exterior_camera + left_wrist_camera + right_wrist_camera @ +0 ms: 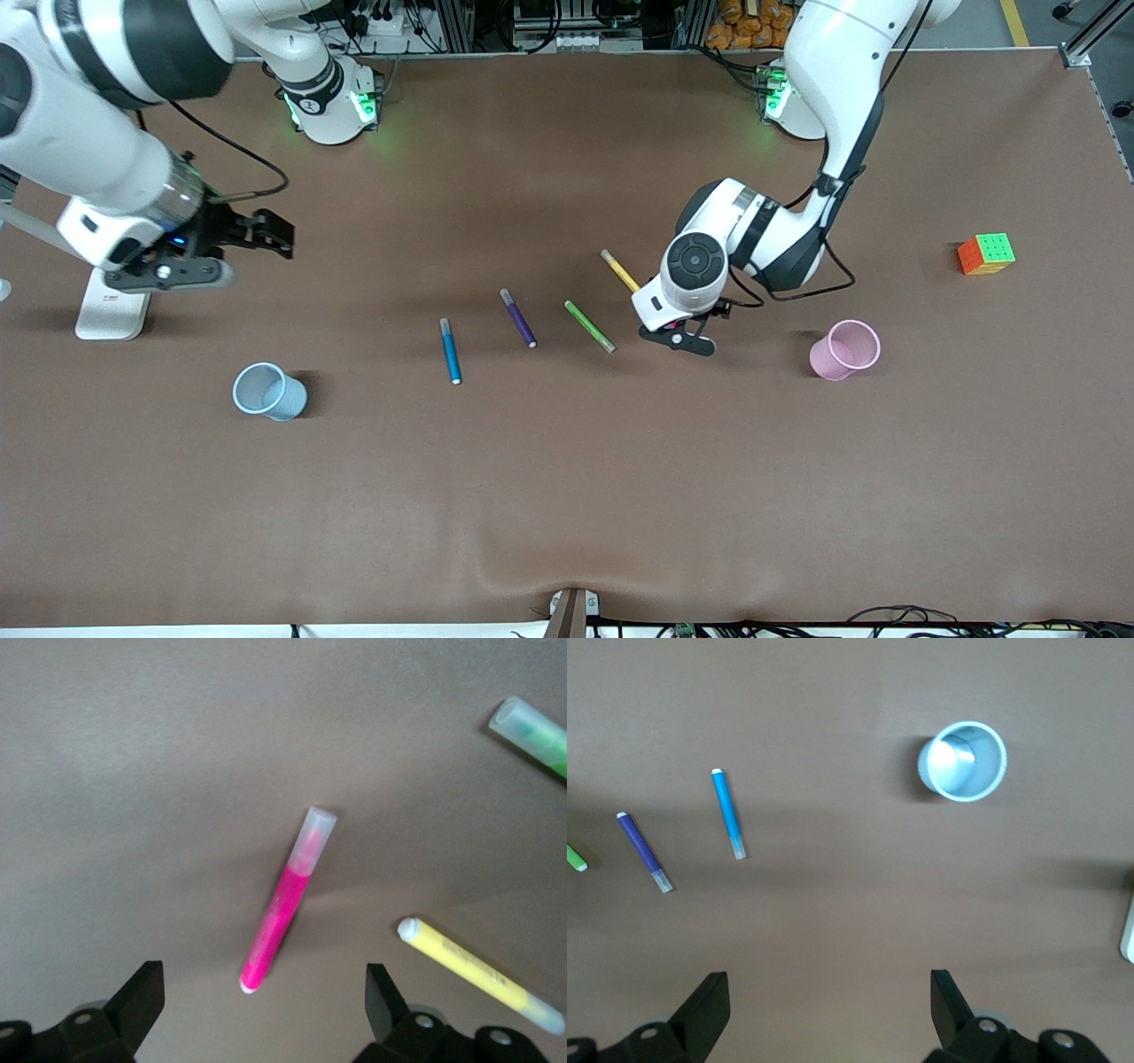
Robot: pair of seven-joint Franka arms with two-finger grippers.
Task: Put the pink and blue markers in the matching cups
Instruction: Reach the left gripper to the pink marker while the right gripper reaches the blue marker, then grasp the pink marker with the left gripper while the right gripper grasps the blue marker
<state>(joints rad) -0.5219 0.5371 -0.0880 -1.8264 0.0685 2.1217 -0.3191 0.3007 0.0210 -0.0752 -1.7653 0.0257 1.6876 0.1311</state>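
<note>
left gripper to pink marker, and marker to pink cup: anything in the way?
Nothing visible. The left gripper hangs open directly over the pink marker, which lies on bare table. The yellow marker lies beside it, apart. Only bare table runs from there to the upright pink cup.

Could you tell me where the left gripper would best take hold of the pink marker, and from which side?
Probably mid-barrel, from straight above. The pink marker lies flat on the table, apart from the yellow marker, and the open left gripper already hangs over it, fingers either side, so closing across the slim barrel should work.
</note>
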